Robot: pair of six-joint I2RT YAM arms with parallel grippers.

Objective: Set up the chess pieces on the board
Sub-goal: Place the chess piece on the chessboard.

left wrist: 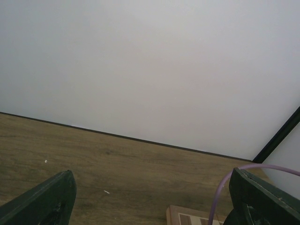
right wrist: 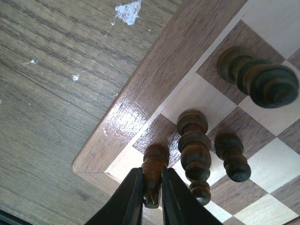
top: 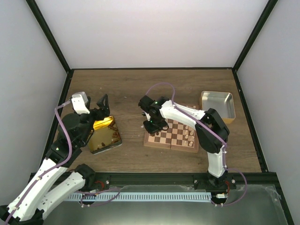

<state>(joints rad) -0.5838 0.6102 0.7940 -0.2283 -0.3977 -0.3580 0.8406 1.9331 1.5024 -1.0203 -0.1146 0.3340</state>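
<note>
Jaws of right gripper are clamped on a dark piece at the board corner. Three dark pieces are seated beside it. Left gripper is held wide open, empty. Most pieces are judged already placed.

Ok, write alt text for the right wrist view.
The right gripper pinches a dark chess piece at the corner of the board. Three more dark pieces stand on squares beside it; the wooden table fills the left.
</note>
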